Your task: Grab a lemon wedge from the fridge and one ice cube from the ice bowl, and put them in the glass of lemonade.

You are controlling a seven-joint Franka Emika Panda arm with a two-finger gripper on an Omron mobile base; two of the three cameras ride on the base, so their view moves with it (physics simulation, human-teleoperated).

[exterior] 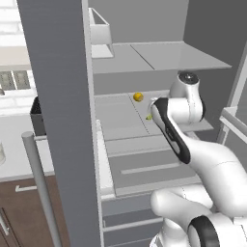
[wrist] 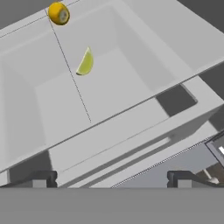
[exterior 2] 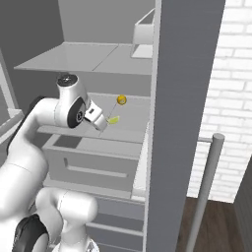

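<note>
The fridge (exterior: 58,96) stands open, and my arm reaches in over its middle shelf. On that shelf lies the lemon wedge (wrist: 85,63), small and yellow-green, resting on its side. In the right base view the lemon wedge (exterior 2: 113,119) sits just beyond my gripper (exterior 2: 102,125), a short gap apart. From the left base view the lemon wedge (exterior: 149,116) peeks out beside my forearm. My gripper (wrist: 111,179) is open, its dark fingertips (wrist: 43,178) spread wide with nothing between them. The ice cube, ice bowl and glass of lemonade are out of view.
A round orange-yellow fruit (exterior: 138,97) sits farther back on the same shelf. A drawer (exterior: 144,169) lies below the shelf and another shelf (exterior: 159,55) above. The door's silver bar handle (exterior: 41,188) stands at the left, with a dark bin (exterior: 37,118) on the counter behind.
</note>
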